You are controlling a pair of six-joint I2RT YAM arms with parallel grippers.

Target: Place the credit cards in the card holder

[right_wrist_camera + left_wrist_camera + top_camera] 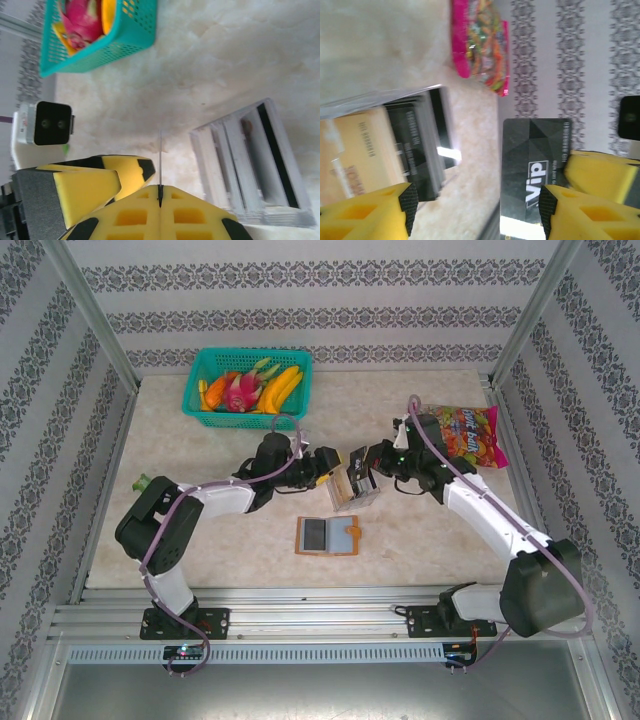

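Note:
The orange-brown card holder (pixel 345 536) lies open and flat on the table, near the middle front, with a grey rectangle on its left half. Just behind it a clear plastic box (pixel 356 492) holds several credit cards (pixel 415 145) standing on edge. My right gripper (pixel 360 459) is shut on a dark "VIP" card (pixel 535 155), which shows edge-on in the right wrist view (pixel 160 150). My left gripper (pixel 326 466) is open. Its yellow fingers (pixel 370 212) are still short of that card, which is ahead of them and off towards the right-hand one.
A teal basket (pixel 248 382) of toy fruit sits at the back left. A pink candy bag (pixel 468 436) lies at the back right, behind the right arm. Bare table lies in front of and around the card holder.

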